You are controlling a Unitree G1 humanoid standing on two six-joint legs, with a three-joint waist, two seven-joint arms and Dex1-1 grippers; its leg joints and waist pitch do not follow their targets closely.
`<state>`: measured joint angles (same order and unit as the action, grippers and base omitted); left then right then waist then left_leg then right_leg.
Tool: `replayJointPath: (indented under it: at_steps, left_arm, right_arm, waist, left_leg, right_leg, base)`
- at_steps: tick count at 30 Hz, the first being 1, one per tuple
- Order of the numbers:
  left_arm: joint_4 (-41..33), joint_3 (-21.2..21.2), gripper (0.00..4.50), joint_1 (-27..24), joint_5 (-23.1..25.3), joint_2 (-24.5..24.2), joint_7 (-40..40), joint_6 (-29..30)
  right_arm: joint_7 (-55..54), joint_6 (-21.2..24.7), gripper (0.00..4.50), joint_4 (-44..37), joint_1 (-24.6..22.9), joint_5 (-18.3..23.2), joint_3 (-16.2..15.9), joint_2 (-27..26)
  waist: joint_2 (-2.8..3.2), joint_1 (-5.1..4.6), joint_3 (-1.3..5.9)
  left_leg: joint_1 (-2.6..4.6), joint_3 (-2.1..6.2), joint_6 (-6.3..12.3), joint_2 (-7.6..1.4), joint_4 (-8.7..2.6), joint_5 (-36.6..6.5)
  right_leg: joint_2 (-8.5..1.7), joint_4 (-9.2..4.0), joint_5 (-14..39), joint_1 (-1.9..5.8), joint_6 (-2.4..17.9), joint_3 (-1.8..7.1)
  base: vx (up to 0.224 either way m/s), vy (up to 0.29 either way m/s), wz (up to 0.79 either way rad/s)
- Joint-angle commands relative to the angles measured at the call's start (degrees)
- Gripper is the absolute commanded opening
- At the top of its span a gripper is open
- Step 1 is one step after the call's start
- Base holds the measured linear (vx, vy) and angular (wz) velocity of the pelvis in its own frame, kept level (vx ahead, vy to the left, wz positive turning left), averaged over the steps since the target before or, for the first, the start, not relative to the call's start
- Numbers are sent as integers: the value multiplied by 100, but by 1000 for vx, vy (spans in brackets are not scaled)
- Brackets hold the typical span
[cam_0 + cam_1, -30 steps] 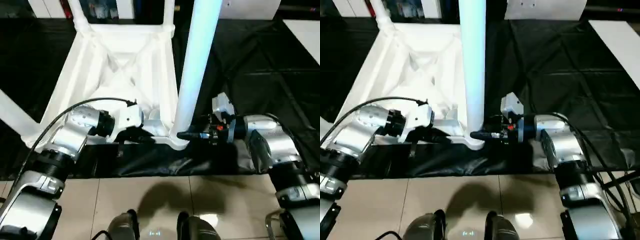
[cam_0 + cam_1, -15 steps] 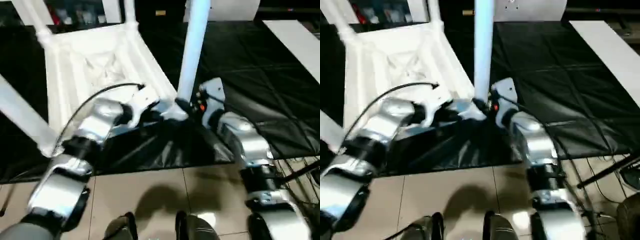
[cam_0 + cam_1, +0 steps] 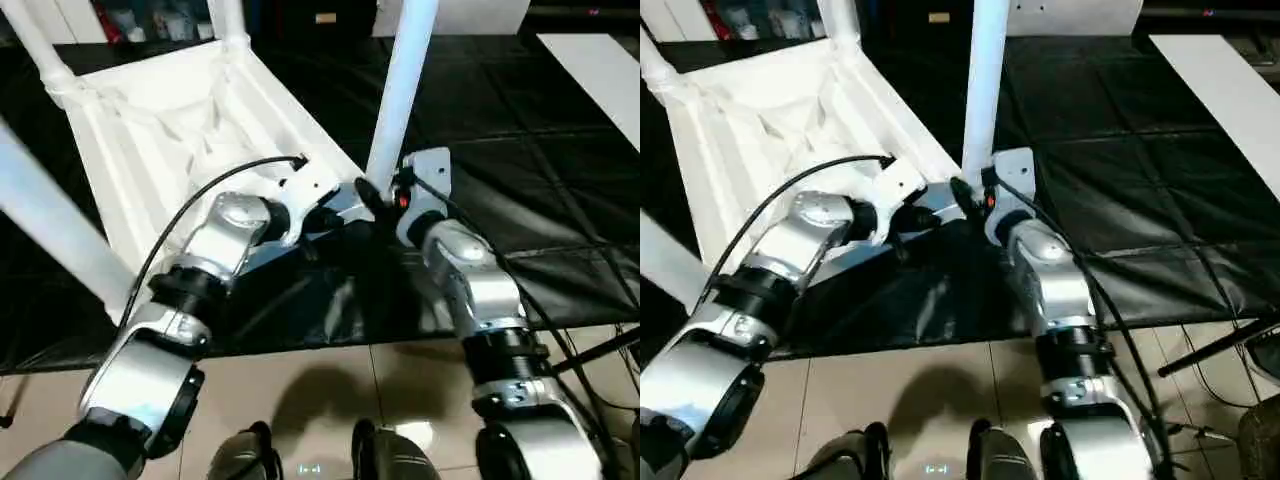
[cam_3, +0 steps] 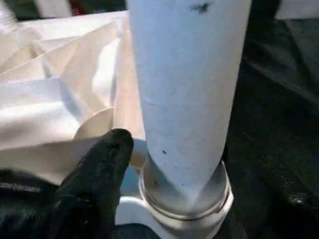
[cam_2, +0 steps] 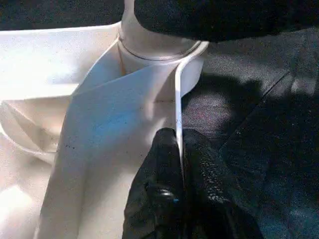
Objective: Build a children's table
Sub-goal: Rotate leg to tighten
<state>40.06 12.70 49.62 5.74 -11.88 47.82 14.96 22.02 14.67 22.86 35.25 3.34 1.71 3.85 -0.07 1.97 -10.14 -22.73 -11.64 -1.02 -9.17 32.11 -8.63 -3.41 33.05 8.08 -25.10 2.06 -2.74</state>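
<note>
No text, label, brand, number or sign can be read anywhere in these pictures.

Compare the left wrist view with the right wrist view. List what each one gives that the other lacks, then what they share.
Left wrist view: the left tool is pinched shut on the table top's thin rim, just short of the corner socket.
Right wrist view: the leg is seen close up, rising from that socket, with the ribbed underside beside it.
Both: the leg's end is seated in the round corner socket, and the black mat lies beyond.
</note>
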Motion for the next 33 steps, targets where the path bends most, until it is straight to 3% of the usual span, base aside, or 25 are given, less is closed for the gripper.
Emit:
replayJointPath:
  at_steps: [1,5,8,14,15,20,25,33]
  left_arm:
    - [-217,84,0,-180,-155,-32,264,-162]
    - [-339,184,0,-339,-132,-233,580,-332]
    - [-604,390,0,-605,-139,-637,1324,-732]
    - [-894,537,0,-814,-261,-1018,2118,-1084]
    - [-894,537,0,-814,-261,-1018,2118,-1084]
    - [-1108,652,0,-980,-358,-1352,2693,-1355]
    - [-1337,702,0,-1102,-512,-1596,3273,-1460]
    - [-1484,785,0,-1161,-549,-1662,3407,-1493]
  right_arm:
    - [532,-120,350,29,-119,91,-152,160]
    - [1270,-338,384,18,-119,255,-109,563]
    - [2589,-702,388,258,-36,437,-178,1298]
    - [3887,-804,388,321,-11,747,-369,1694]
    - [3887,-804,388,321,-11,747,-369,1694]
    - [4935,-994,388,419,8,929,-616,1942]
    - [5625,-965,344,621,106,1017,-776,2009]
    - [5868,-976,280,894,285,1059,-875,1891]
  waist:
    - [-8,21,451]
    - [0,32,457]
    - [9,41,458]
    - [12,67,437]
    - [-6,77,448]
    - [24,157,474]
    - [3,172,472]
    - [6,173,471]
  left_leg:
    - [124,188,545,-357,-324,-1008]
    - [136,190,621,-377,-319,-950]
    - [143,188,706,-396,-302,-992]
    - [168,178,581,-431,-326,-1238]
    - [175,177,581,-442,-323,-1246]
    - [173,157,671,-458,-303,-968]
    - [148,165,692,-458,-301,-946]
    - [166,162,595,-455,-308,-1022]
  right_leg:
    - [-533,-379,1372,373,1247,299]
    - [-530,-360,1190,381,1362,293]
    - [-534,-341,1046,385,1489,289]
    - [-531,-379,1601,349,1421,281]
    - [-536,-370,1587,356,1436,284]
    - [-522,-295,1071,333,1562,286]
    - [-550,-284,1144,353,1598,286]
    - [-537,-298,1340,333,1567,288]
  base:
    - [0,0,0]
    - [0,0,0]
    - [0,0,0]
    - [0,0,0]
    - [0,0,0]
    - [0,0,0]
    - [0,0,0]
    - [0,0,0]
